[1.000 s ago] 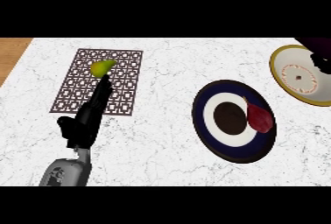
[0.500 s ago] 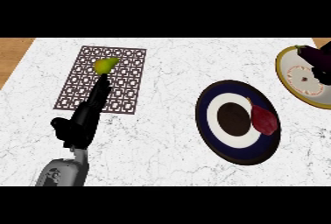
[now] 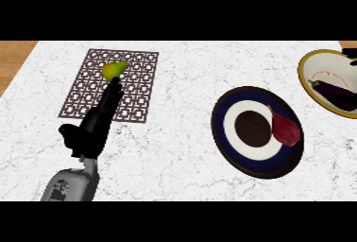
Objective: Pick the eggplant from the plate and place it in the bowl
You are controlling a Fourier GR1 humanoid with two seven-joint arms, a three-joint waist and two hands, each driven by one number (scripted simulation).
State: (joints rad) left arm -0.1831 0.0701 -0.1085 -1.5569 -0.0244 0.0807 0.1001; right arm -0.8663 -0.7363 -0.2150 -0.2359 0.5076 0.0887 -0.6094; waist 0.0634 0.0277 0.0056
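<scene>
The dark purple eggplant (image 3: 336,94) lies inside the yellow-rimmed white bowl (image 3: 307,78) at the upper right, with no hand on it. The round plate (image 3: 230,142) with blue, white and dark rings sits at centre right and carries a dark red vegetable (image 3: 286,129) on its right side. My left hand (image 3: 89,134) is open at the left, its straight fingers (image 3: 111,97) lying over a patterned mat and pointing at a yellow-green fruit (image 3: 115,69). Only a small black bit of my right hand (image 3: 349,52) shows at the right edge above the bowl.
The brown lattice mat (image 3: 140,90) lies at the upper left on the white marble counter (image 3: 174,156). A wooden strip (image 3: 14,61) borders the counter's left edge.
The dark right hand that covered the bowl has pulled off to the right edge, leaving the eggplant bare in the bowl. The left hand has stayed over the mat.
</scene>
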